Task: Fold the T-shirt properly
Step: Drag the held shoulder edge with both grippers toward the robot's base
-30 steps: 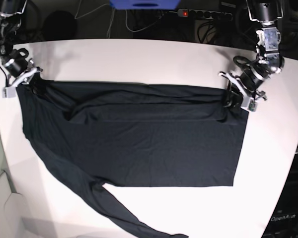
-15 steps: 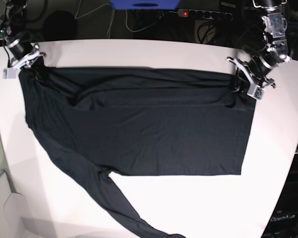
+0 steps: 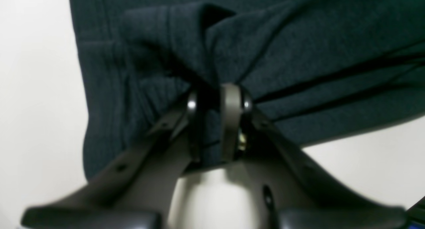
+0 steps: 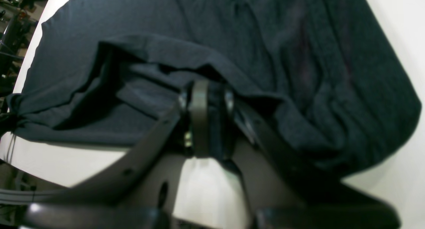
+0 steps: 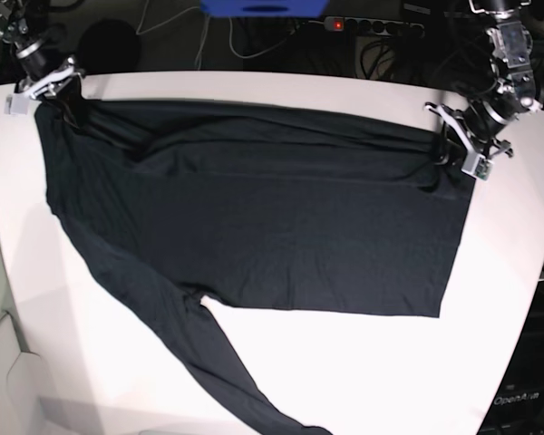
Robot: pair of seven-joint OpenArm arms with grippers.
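The T-shirt (image 5: 254, 217) stretches between left tool (image 5: 460, 152) and right tool (image 5: 50, 86), both clamped on it.

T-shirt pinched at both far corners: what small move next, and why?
Probably keep drawing the far edge away from the near edge to pull the T-shirt straight: left gripper and right gripper each pinch a corner, and the cloth lies spread on the table.

Bright, even overhead light nearly washes out the smooth white tabletop (image 5: 281, 381) in the base view, whose edges bow with wide-lens distortion, while both wrist views are soft, each blurred black pincer out of focus and the thin dark navy knit shirt (image 5: 272, 217) showing only faint fold shadows.
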